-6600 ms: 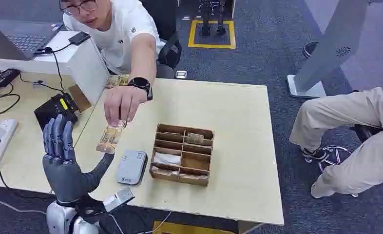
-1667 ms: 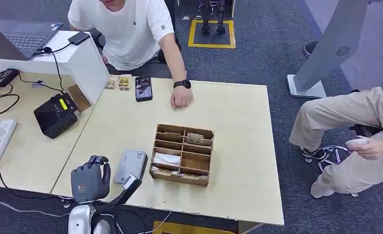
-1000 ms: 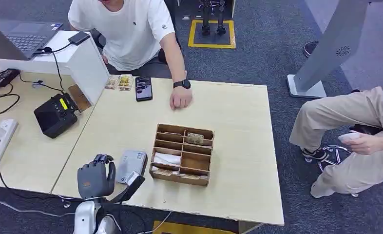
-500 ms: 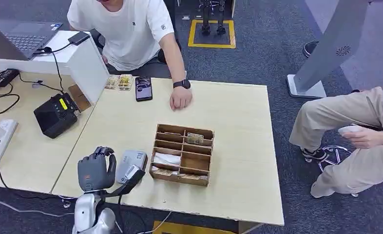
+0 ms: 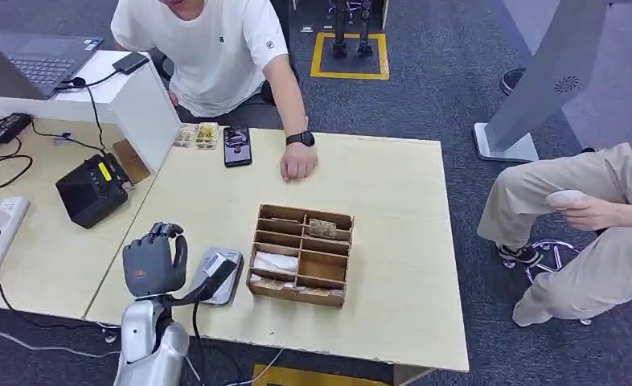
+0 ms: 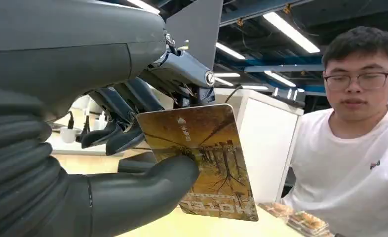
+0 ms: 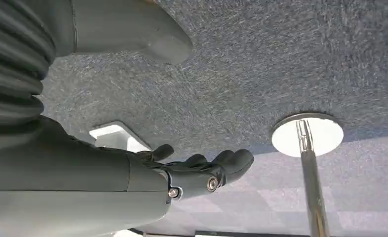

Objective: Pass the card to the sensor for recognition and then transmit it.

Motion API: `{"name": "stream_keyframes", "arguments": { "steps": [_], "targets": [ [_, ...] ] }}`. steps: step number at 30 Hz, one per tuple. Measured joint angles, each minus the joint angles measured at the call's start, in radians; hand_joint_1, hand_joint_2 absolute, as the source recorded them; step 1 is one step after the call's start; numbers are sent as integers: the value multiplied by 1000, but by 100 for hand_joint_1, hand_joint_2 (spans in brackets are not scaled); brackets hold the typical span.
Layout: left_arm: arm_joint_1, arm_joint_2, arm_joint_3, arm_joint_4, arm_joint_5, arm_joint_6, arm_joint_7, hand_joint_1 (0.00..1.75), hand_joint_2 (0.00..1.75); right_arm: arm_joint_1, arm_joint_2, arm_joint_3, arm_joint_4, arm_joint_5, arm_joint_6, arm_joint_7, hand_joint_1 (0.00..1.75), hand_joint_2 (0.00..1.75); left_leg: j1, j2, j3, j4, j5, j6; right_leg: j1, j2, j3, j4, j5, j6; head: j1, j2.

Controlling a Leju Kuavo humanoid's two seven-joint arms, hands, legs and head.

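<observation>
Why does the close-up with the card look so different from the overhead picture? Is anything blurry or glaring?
Left wrist view: the card is sharp, its print readable upside down; the left hand looms dark and large, and ceiling strip lights glare behind the person. Head view: even, soft lighting over the table, faint shadows, everything small but in focus. Right wrist view: the right hand shows over evenly lit carpet.

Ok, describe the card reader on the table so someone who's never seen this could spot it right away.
On the light wooden table, look at the near edge left of the brown compartment box. The card reader is the flat grey rounded pad lying beside the left hand, the only grey slab there.
</observation>
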Motion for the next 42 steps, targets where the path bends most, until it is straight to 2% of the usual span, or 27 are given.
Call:
{"name": "stream_keyframes", "arguments": {
  "steps": [12, 21, 27, 30, 35, 42],
  "targets": [
    [-45, -7, 0, 16, -18, 0, 49, 175, 175, -6, 0, 0, 0, 1, 0, -3, 0, 175, 0, 0, 0, 0, 0, 0, 0, 0, 0, 0, 0, 0, 0, 0],
    [-33, 4, -19, 38, -51, 0, 168, 175, 175, -7, 0, 0, 2, 2, 0, 2, 0, 175, 0, 0, 0, 0, 0, 0, 0, 0, 0, 0, 0, 0, 0, 0],
    [-13, 44, -80, 82, -48, 0, 254, 175, 175, -8, 0, 0, 5, 0, 0, 5, 0, 175, 0, 0, 0, 0, 0, 0, 0, 0, 0, 0, 0, 0, 0, 0],
    [-4, 52, -98, 94, -54, 0, 266, 175, 175, -9, 0, 0, 5, 1, 0, 8, 0, 175, 0, 0, 0, 0, 0, 0, 0, 0, 0, 0, 0, 0, 0, 0],
    [10, 71, -140, 137, -41, 0, 318, 175, 175, -9, 0, 0, 5, 0, 0, 12, 0, 175, 0, 0, 0, 0, 0, 0, 0, 0, 0, 0, 0, 0, 0, 0],
    [17, 81, -165, 192, -36, 0, 320, 175, 175, -9, 0, 0, 5, -1, 0, 12, 0, 175, 0, 0, 0, 0, 0, 0, 0, 0, 0, 0, 0, 0, 0, 0]
  ]
}}
